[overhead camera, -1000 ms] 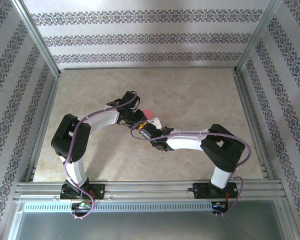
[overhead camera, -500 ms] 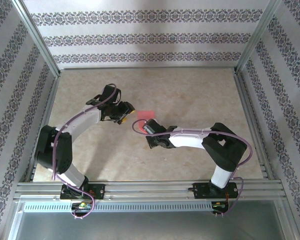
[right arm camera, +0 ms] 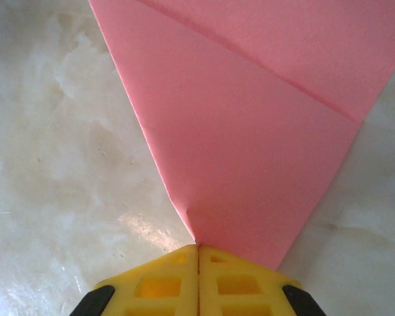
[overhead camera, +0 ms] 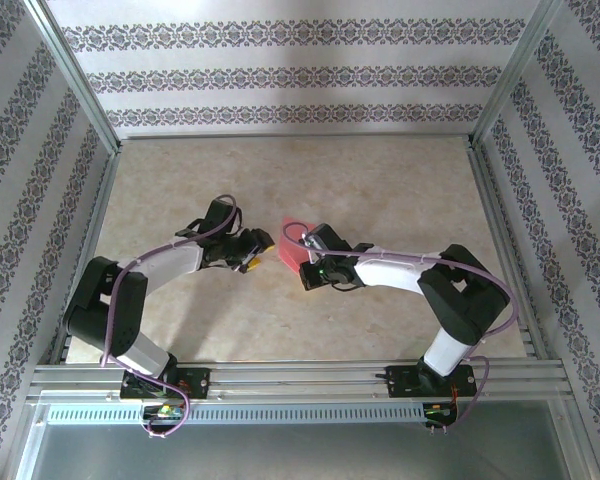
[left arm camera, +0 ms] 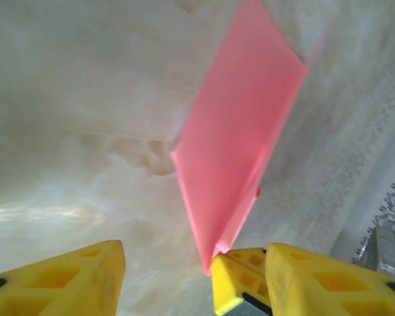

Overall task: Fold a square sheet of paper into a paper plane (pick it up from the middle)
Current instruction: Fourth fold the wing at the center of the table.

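Beige table (overhead camera: pixel 380 180). Right gripper (right arm camera: pixel 197 253) pinches paper (right arm camera: pixel 250 131) tip; left gripper (left arm camera: pixel 178 258) spread. Hold firm, close left on crease.

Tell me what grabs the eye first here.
The pink-red paper, creased and partly folded, stands out against the pale table between the two arms. The right fingers are shut on its pointed corner, while the left fingers stand open beside it.

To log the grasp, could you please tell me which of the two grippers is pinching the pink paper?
The right gripper: it is shut on a pointed tip of the pink paper, while the left gripper has its jaws standing apart, gripping nothing.
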Robot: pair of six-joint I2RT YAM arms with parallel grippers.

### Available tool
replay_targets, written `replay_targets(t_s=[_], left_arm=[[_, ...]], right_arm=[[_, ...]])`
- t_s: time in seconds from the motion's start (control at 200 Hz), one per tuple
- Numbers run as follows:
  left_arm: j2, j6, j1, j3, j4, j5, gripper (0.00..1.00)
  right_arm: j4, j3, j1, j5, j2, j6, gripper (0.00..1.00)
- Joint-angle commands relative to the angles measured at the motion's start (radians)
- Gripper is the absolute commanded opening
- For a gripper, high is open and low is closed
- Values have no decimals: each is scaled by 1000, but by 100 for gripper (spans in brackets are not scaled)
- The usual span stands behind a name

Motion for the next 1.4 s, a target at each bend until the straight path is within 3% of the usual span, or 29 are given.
replay_targets(t_s=[0.0,0.23,0.335,0.66,0.765,0.874,0.964,1.139,1.394], left_arm=[[50,-27,-34,14,144,70,62],[171,-4,-64,116,108,98,61],[211,20,-72,159,64,102,56],[254,44,-86,203,37,114,28],[254,60,-90,217,0,111,15],[243,44,-93,232,-44,86,6],[232,10,-99,259,-108,41,1],[244,-64,-112,297,-143,25,0],[255,-78,-122,332,-189,8,0]], right_arm=[[-32,-6,-9,-47,-29,-44,9],[-70,-3,-11,-45,-33,-122,10],[-82,2,-13,-46,-33,-153,10],[-89,2,-23,-38,-40,-171,10],[-93,1,-24,-9,-60,-163,16],[-100,-24,-23,79,-134,-140,35],[-74,-70,-16,169,-220,-128,45],[-59,-102,54,351,-286,-140,49],[-70,-47,144,522,-167,-166,49]])
